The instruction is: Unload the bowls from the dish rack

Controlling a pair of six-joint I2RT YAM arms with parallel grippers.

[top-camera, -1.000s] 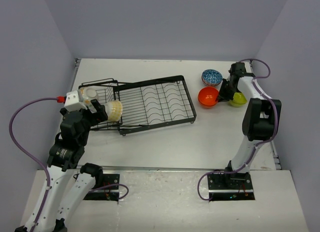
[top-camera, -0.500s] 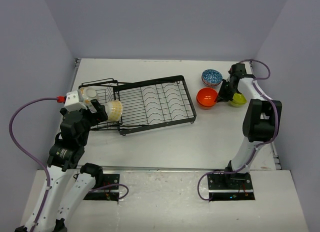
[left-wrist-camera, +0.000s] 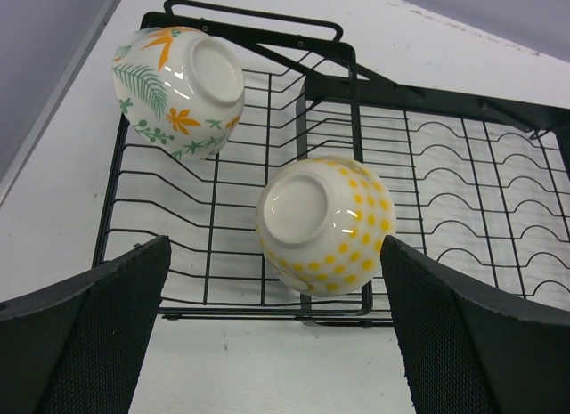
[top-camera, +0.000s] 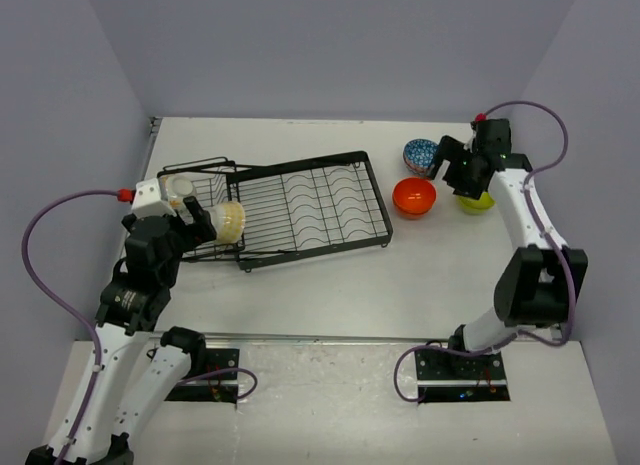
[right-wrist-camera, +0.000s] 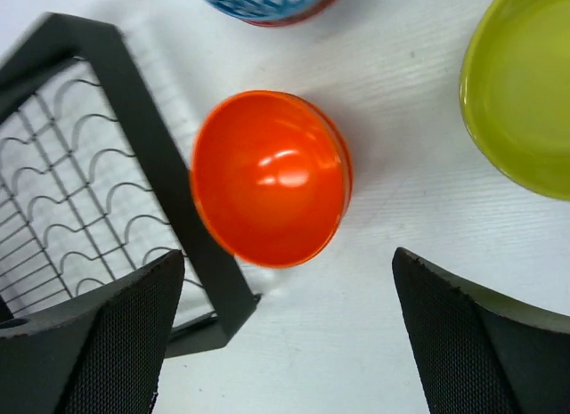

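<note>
- The yellow-dotted bowl (left-wrist-camera: 322,225) lies tipped in the left end of the dish rack (top-camera: 300,205), with its foot ring turned toward the left wrist camera.
- A leaf-patterned bowl (left-wrist-camera: 179,92) leans just beside it, toward the far left corner of the rack. These two are not yet unloaded.
- Both look like glazed ceramic, so I judge them stiff, rather light, smooth enough to slip, and easy to chip against the wires.
- The round belly gives poor hold. The better place is probably the rim, one finger inside and one outside, and then a lift straight out of the wires.
- The left gripper (left-wrist-camera: 274,249) is spread wide and holds nothing. The dotted bowl sits ahead, between its fingers.
- The orange bowl (top-camera: 414,195), the lime green bowl (top-camera: 475,200) and the blue patterned bowl (top-camera: 422,153) stand upright near the far right corner of the tabletop (top-camera: 320,275), close together, with the orange one just beside the right end of the rack.
- The right gripper (right-wrist-camera: 285,263) hangs over the orange bowl, wide and empty.
</note>
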